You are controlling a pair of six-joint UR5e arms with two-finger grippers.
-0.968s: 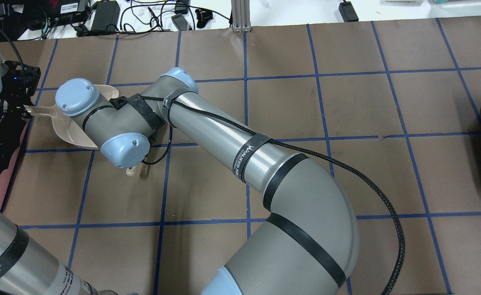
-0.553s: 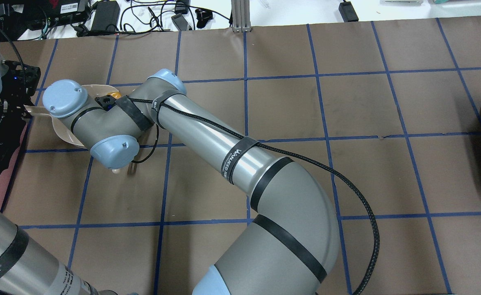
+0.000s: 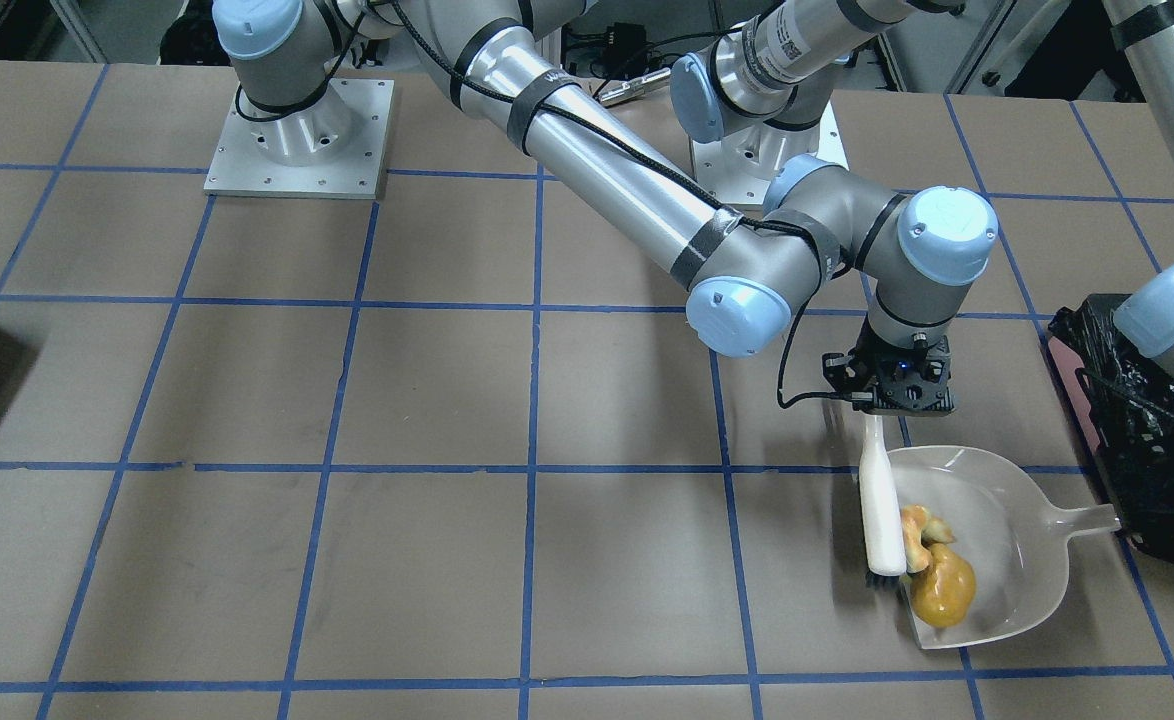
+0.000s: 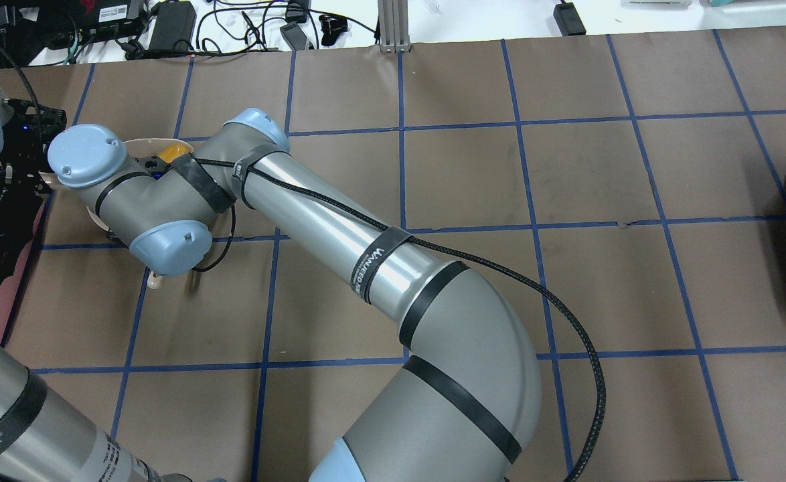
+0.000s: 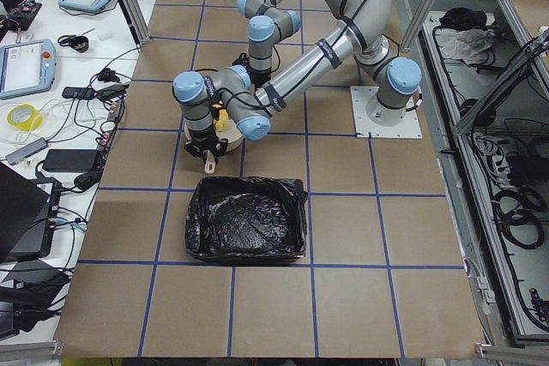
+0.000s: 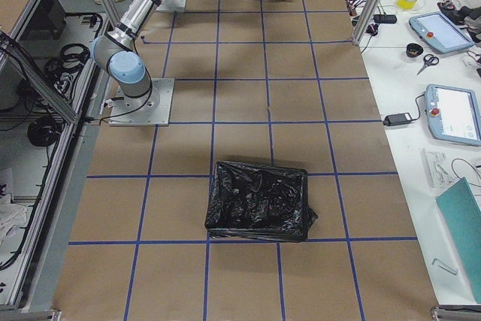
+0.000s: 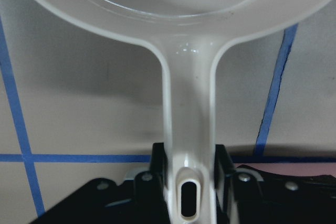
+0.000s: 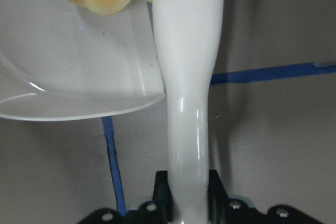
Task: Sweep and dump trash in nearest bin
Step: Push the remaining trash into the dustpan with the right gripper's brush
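Since the earlier overhead frame, the right arm (image 4: 312,221) has shifted left over the dustpan (image 4: 140,142), exposing the potato lump (image 4: 169,148). Front view: the right gripper (image 3: 892,400) clamps the brush (image 3: 882,510), pinning trash (image 3: 942,590) inside the dustpan beside the bin (image 3: 1142,500). Left wrist view: the left gripper (image 7: 190,174) clamps the handle (image 7: 188,108), steadying the dustpan.
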